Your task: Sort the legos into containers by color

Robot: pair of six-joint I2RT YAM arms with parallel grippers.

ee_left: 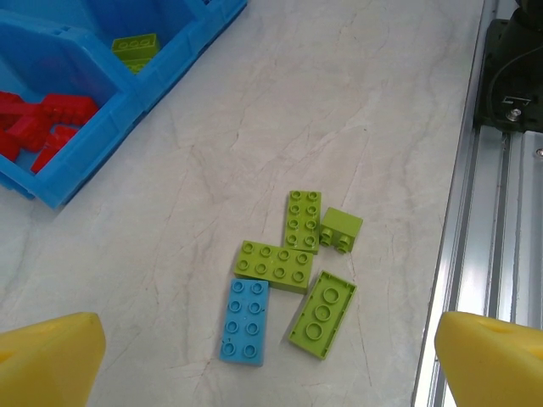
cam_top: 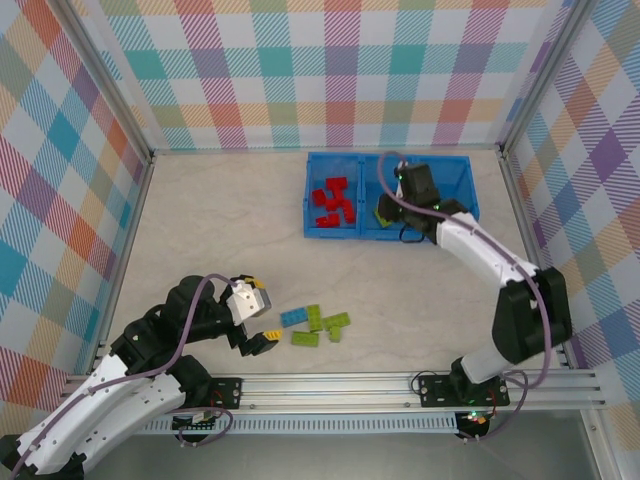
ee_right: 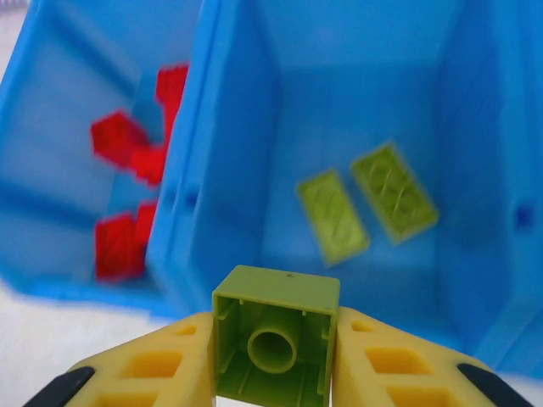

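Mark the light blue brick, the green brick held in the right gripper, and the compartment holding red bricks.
light blue brick (ee_left: 244, 320), left wrist view, middle of its studded top.
held green brick (ee_right: 276, 343), right wrist view, its hollow underside.
red-brick compartment (cam_top: 309, 200), top external view, its left wall.

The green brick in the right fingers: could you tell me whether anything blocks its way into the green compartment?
Nothing visible does: the green brick, in the right fingers, faces the open compartment, whose two green bricks lie farther in.
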